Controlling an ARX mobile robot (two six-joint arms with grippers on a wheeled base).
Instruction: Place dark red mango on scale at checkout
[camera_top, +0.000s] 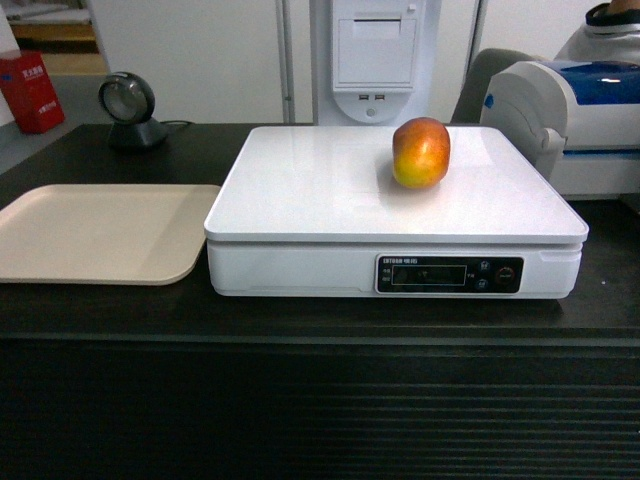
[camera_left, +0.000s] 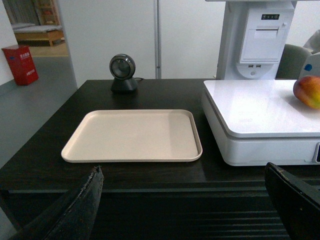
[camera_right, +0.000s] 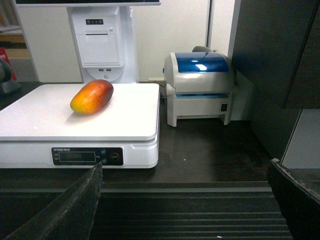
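The mango (camera_top: 421, 152) lies on its side on the white platform of the scale (camera_top: 330, 190), toward the back right part, red on top and yellow-orange below. The scale sits on the dark tabletop of the checkout (camera_top: 120, 310), display strip facing forward. Just left of the scale lies a beige tray (camera_top: 100, 232), with a round black scanner (camera_top: 130, 108) behind it. A white-and-blue printer (camera_right: 200, 87) stands right of the scale. Both the left end effector (camera_left: 187, 200) and the right end effector (camera_right: 187, 200) hang before the counter with fingers spread wide, holding nothing.
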